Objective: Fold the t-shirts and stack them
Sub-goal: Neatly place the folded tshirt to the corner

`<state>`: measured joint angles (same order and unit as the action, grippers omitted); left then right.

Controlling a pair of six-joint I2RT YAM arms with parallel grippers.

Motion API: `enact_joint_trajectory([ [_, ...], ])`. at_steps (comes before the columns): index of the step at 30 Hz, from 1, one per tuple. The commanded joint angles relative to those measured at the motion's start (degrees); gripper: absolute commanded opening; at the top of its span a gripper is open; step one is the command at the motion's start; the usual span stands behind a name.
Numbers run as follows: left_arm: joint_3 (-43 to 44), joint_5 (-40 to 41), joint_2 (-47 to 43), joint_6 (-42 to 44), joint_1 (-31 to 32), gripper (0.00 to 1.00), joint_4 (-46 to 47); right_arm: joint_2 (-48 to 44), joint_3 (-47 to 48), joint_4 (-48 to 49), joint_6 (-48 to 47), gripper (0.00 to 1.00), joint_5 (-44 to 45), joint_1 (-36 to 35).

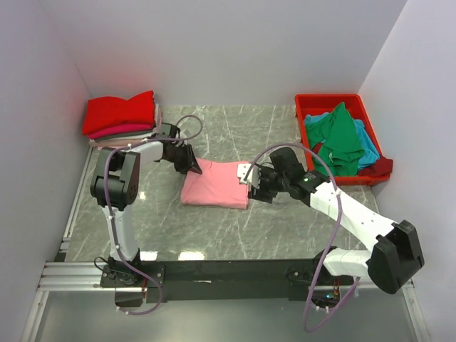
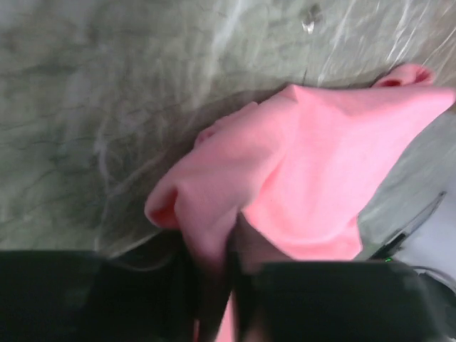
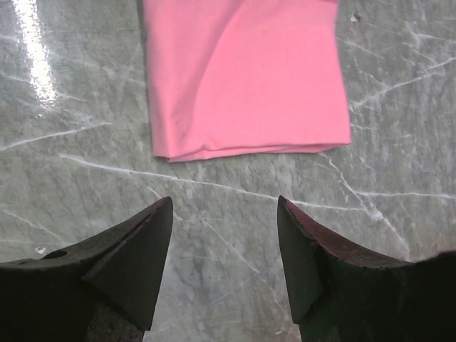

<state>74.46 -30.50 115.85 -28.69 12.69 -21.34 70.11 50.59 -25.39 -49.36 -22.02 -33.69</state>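
Observation:
A folded light pink t-shirt [image 1: 216, 182] lies in the middle of the marble table. My left gripper [image 1: 192, 163] is at its far left corner, shut on a pinch of the pink cloth [image 2: 214, 214]. My right gripper [image 1: 251, 179] is open and empty just off the shirt's right edge; in the right wrist view the folded pink shirt [image 3: 246, 75] lies just beyond its fingertips [image 3: 160, 214]. A stack of folded shirts, red on top [image 1: 120, 112] with magenta and pale ones under it, sits at the far left corner. Green [image 1: 340, 135], teal-blue and maroon shirts lie crumpled in the bin.
A red plastic bin [image 1: 329, 101] stands at the far right against the wall. White walls close the table on three sides. A metal rail [image 1: 78, 206] runs along the left edge. Bare marble [image 1: 235, 128] lies behind the pink shirt.

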Motion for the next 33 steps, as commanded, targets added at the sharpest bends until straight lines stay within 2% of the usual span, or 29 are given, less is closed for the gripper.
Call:
enact_joint_trajectory([
  [1, 1.65, 4.82, 1.22, 3.98, 1.9, 0.19, -3.88, -2.52, 1.97, -0.63, 1.64, 0.67, -2.58, 1.26],
  [5, 2.71, 15.28, -2.2, 7.94, 3.92, 0.01, -2.57, -4.18, 1.8, -1.16, 2.25, 0.67, -3.29, 1.87],
  [6, 2.54, 20.08, -3.17, 8.82, 4.27, 0.0, -1.95, -4.54, 1.53, -1.16, 2.43, 0.67, -3.29, 1.88],
  [9, 0.87, 25.82, -7.73, 13.56, 6.2, 0.0, 2.69, -5.59, 1.36, -1.16, 2.78, 0.67, -3.29, 2.05],
  [14, -5.46, 42.96, -16.62, 26.3, 11.12, 0.0, 13.93, -6.65, 1.0, -0.81, 3.4, 0.67, -3.47, 2.75],
  [20, -5.11, 57.28, -18.38, 32.81, 11.66, 0.0, 16.15, -7.53, 0.39, 0.16, 3.84, 0.68, -3.91, 3.28],
  [26, -3.36, 63.8, -17.51, 37.47, 11.66, 0.0, 19.49, -7.7, -0.23, 0.87, 3.66, 0.68, -4.78, 4.07],
  [33, 4.89, 70.13, -11.53, 42.48, 11.66, 0.0, 20.9, -8.58, -0.66, 1.13, 3.66, 0.68, -5.57, 4.42],
])
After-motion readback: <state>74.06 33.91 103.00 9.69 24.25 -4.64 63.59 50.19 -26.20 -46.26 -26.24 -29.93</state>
